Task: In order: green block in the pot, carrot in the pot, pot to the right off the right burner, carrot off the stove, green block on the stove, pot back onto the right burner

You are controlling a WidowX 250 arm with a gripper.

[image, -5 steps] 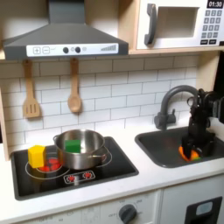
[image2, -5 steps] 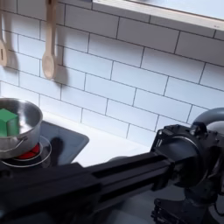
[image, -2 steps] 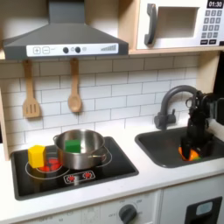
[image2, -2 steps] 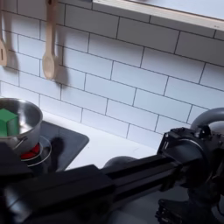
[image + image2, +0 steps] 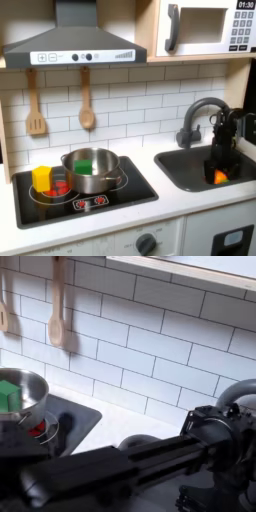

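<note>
Orange shows at the bottom of the sink [image 5: 190, 165]: the carrot [image 5: 219, 177] lies in the basin, right under the tip of the arm. Compared with a second ago, the gripper [image 5: 218, 168] sits in almost the same place in the first exterior view, and the orange patch below it looks slightly larger and clearer, as if the arm has shifted or eased down a little over it. That suggests the second step is under way, the carrot being reached for; it has not left the sink. The first step reads as done, since the green block [image 5: 84, 166] sits inside the pot [image 5: 91, 170], also seen in the second exterior view, where the green block [image 5: 8, 394] rests against the wall of the pot [image 5: 30, 389]. The pot stands on the stove [image 5: 130, 192], unchanged.

The jaws are apart, not clamped on the carrot. The carrot appears directly at or just below them, touching or nearly so.
</note>
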